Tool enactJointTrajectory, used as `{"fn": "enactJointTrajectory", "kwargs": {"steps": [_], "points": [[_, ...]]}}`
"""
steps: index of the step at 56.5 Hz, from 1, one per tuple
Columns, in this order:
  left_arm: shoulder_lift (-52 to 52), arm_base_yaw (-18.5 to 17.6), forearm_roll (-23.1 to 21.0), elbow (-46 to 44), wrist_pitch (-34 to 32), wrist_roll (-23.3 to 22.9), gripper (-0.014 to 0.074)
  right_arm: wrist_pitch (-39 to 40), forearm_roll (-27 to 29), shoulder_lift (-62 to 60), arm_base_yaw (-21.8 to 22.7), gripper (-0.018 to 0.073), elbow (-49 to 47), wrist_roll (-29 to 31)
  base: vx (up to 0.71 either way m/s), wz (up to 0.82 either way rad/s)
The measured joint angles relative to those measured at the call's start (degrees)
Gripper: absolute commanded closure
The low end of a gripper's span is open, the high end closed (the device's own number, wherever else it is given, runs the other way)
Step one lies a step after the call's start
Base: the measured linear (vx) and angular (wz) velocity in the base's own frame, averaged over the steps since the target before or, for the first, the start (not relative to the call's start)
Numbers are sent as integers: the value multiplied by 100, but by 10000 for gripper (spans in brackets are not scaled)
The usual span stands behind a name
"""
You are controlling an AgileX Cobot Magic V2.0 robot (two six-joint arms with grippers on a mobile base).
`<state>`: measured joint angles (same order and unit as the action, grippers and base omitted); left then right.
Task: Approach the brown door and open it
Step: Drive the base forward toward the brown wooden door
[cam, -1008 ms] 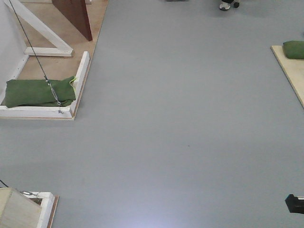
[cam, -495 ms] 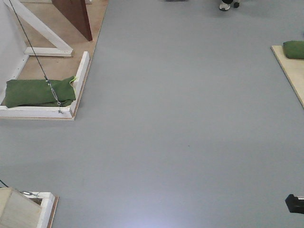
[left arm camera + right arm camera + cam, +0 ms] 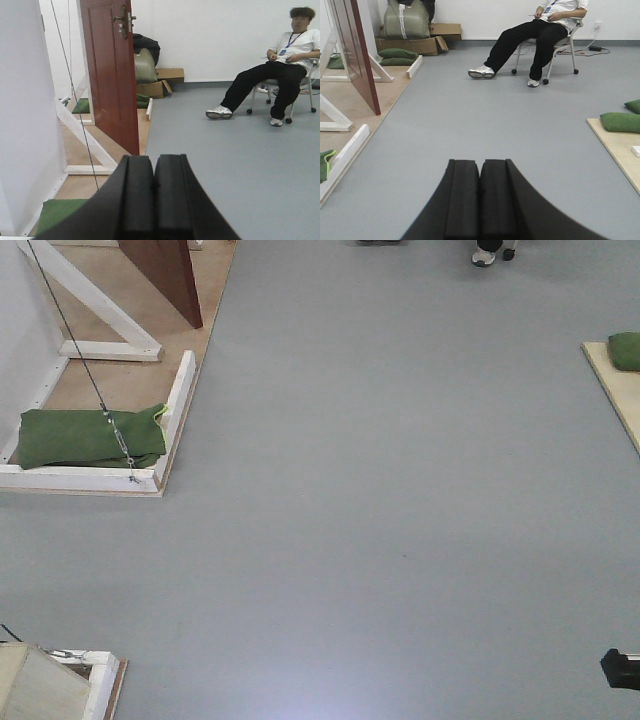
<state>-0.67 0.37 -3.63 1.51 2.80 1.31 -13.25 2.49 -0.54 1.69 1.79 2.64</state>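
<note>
Jaws pressed shut on nothing, the left gripper (image 3: 154,172) and right gripper (image 3: 480,175) point across the grey floor (image 3: 400,490), seemingly stowed for the drive, toward the brown door (image 3: 112,75) at upper left of frame, its brass handle (image 3: 122,20) well out of reach.

The left black two-fingered gripper (image 3: 153,161) fills the bottom of its wrist view and points straight ahead. Its two flat, broad fingers (image 3: 137,195) are pressed together along a thin vertical seam and hold nothing. The right black two-fingered gripper (image 3: 480,165) is posed alike, its fingers (image 3: 496,197) touching side by side, closed and empty.
</note>
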Motion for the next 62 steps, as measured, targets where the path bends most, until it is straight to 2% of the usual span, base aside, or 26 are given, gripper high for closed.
{"fn": "enactJointTrajectory", "kwargs": {"steps": [31, 62], "points": [[0, 0, 0, 0, 0, 0, 603, 0, 0, 0, 0, 559, 0, 0, 9, 8], [0, 0, 0, 0, 0, 0, 603, 0, 0, 0, 0, 559, 0, 0, 5, -7]]}}
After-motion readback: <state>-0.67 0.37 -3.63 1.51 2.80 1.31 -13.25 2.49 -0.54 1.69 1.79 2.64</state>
